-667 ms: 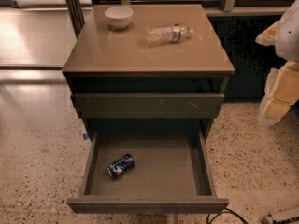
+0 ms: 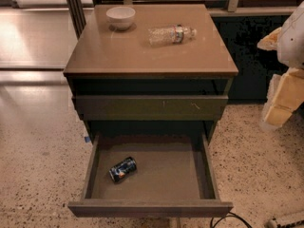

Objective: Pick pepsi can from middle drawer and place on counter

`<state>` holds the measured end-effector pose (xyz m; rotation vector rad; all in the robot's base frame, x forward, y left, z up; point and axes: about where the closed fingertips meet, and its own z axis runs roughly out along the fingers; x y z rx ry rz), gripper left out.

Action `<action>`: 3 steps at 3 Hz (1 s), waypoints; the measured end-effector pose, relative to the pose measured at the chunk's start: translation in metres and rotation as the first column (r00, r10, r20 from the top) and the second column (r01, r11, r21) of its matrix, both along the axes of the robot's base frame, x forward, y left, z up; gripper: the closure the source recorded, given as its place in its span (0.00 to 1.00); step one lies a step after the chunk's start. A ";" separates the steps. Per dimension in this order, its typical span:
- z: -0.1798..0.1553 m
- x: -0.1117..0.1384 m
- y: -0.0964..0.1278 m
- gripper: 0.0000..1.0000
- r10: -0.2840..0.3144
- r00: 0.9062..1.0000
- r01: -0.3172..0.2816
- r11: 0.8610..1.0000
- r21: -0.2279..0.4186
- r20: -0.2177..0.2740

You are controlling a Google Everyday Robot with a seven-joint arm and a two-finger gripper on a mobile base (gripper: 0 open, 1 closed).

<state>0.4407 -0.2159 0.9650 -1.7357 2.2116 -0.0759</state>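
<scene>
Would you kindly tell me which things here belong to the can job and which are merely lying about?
Job: pepsi can, lying in the open middle drawer; counter; claw, off at the right edge of view.
Lying about: white bowl and clear bottle on its side, both on the counter.

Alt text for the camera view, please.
A small dark blue pepsi can lies on its side on the floor of the pulled-out dark grey-brown middle drawer, left of centre. On the glossy tan counter above are a white bowl and a clear plastic bottle lying flat; the robot's pale gripper hangs at the right edge, away from the drawer.
</scene>
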 end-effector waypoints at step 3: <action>-0.102 0.008 0.054 0.00 0.179 0.984 -0.176 0.974 0.139 -0.009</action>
